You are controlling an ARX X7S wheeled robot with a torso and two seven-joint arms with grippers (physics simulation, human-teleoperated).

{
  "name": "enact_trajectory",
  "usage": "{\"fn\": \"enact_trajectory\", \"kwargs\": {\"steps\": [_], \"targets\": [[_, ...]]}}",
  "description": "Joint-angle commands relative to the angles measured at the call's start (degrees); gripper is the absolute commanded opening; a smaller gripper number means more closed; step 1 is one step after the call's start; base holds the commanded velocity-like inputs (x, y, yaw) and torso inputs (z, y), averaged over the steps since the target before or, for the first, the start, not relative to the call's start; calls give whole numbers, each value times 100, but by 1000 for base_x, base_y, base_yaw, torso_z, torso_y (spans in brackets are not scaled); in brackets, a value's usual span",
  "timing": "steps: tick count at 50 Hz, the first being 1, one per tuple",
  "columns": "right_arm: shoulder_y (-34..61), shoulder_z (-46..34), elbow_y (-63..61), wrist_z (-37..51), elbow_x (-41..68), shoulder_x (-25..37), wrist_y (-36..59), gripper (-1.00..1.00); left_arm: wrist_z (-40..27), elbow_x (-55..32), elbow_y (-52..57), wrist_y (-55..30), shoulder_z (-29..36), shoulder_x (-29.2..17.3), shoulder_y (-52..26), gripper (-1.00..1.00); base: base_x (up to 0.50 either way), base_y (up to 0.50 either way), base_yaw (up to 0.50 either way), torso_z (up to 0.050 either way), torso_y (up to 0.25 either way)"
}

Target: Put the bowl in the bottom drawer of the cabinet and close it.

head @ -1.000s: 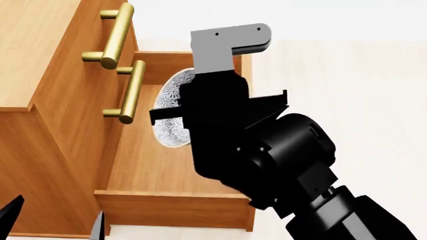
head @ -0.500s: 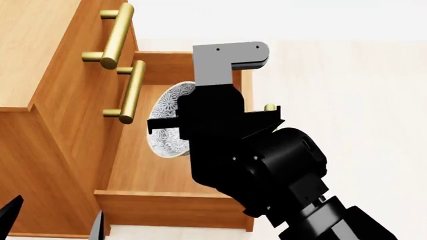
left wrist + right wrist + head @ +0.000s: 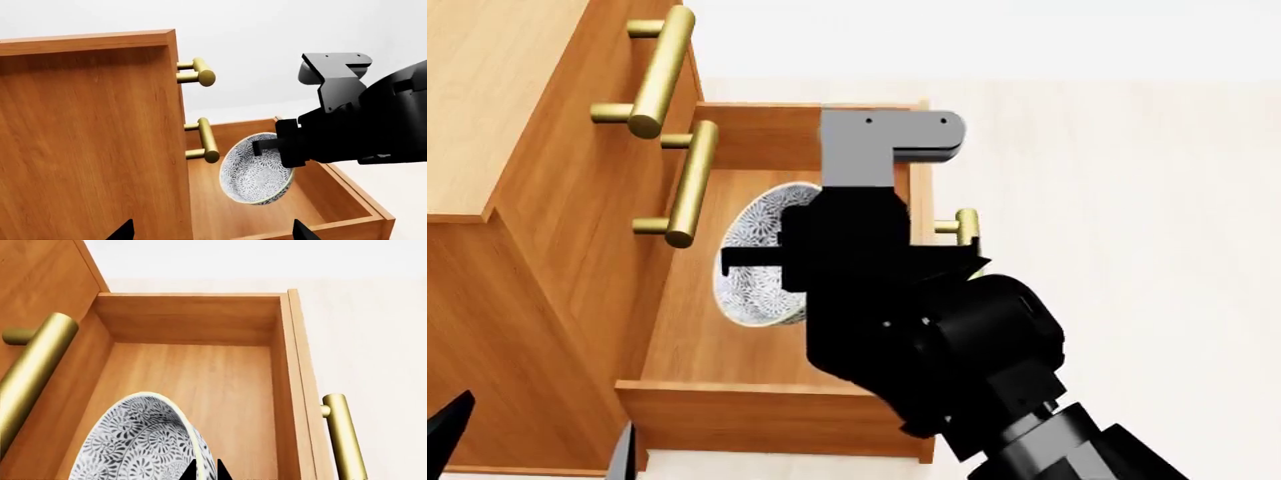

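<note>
clearly the right gripper (image 3: 761, 262) pinches the bowl (image 3: 758, 262) by its rim, holding it tilted on edge over the open bottom drawer (image 3: 777, 405) of the cabinet (image 3: 507, 300). it looks stiff, glazed and breakable, likely light and slippery, so the thin rim is the sensible hold. only the left gripper (image 3: 541, 445) tips show, standing spread apart.

**Bowl held over open bottom drawer**

The bowl (image 3: 758, 262), white with a fine grey floral pattern, is tipped on its side, pinched at the rim by the right gripper (image 3: 267, 146), above the floor of the bottom drawer (image 3: 767, 400). The drawer is pulled fully out of the orange-brown cabinet (image 3: 507, 180); its brass bar handle (image 3: 343, 435) faces outward. Both upper drawers sit closed.
</note>
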Motion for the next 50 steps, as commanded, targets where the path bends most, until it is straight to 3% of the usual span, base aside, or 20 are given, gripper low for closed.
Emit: {"fn": "enact_trajectory", "kwargs": {"steps": [1, 50], "targets": [[38, 35, 311, -413, -182, -273, -69, -100, 139, 44, 24, 59, -173, 122, 3, 100, 0, 0, 0, 0, 0], [193, -369, 947, -660, -187, -598, -401, -100, 124, 1, 25, -147, -178, 131, -204, 100, 0, 0, 0, 0, 0]]}}
